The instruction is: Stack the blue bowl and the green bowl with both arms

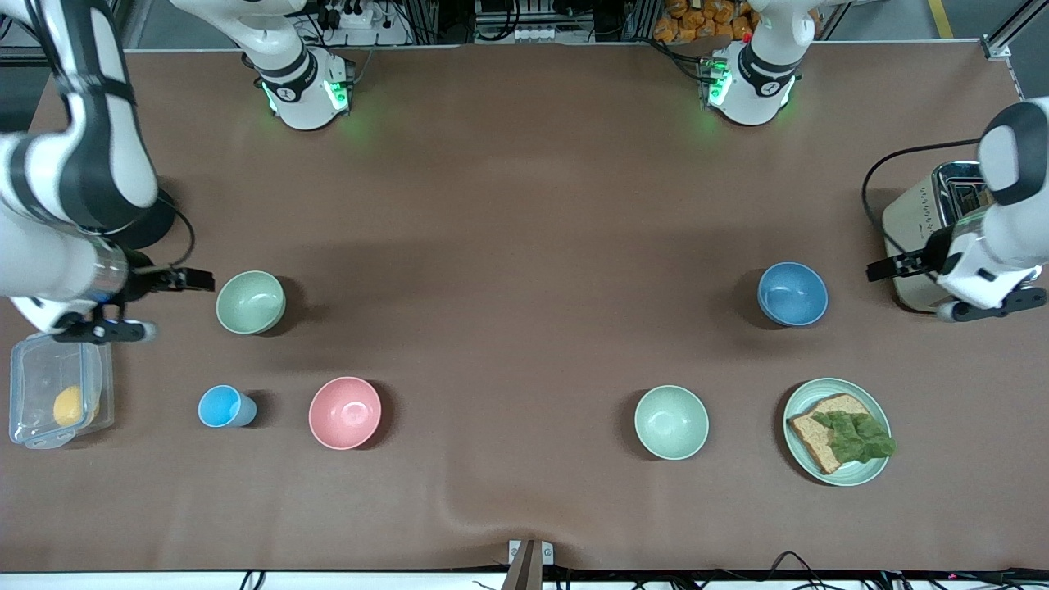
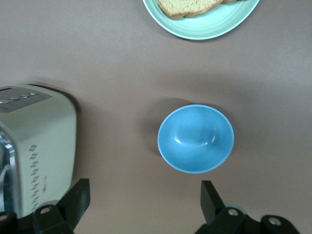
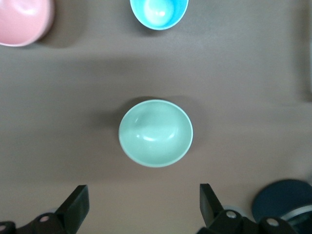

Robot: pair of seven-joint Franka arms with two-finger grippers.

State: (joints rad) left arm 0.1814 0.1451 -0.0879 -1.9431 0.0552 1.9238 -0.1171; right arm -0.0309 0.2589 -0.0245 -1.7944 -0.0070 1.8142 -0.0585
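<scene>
Both bowls sit upright, mouths up, round so no long axis. The round matte blue bowl [image 1: 792, 293] is just beside the boxy cream toaster [image 1: 926, 217], toward the right arm's end. The left end effector [image 1: 942, 287] hangs by the toaster, wide open, empty. The matte sage-green bowl [image 1: 250, 301] sits well apart, beside the right end effector [image 1: 143, 305], also wide open and empty.

The left arm [image 1: 1004, 205] covers part of the toaster [image 1: 922, 217], which the left wrist view also cuts off at its edge. That view crops the plate [image 2: 204, 27] and bread [image 2: 187, 6] just past the blue bowl [image 2: 196, 139]. In the right wrist view, the pink bowl [image 3: 19, 22] and cup [image 3: 159, 12] near the green bowl [image 3: 156, 132] are cropped. The yellow item [image 1: 70, 406] inside the clear box [image 1: 57, 389] is too indistinct to identify.
</scene>
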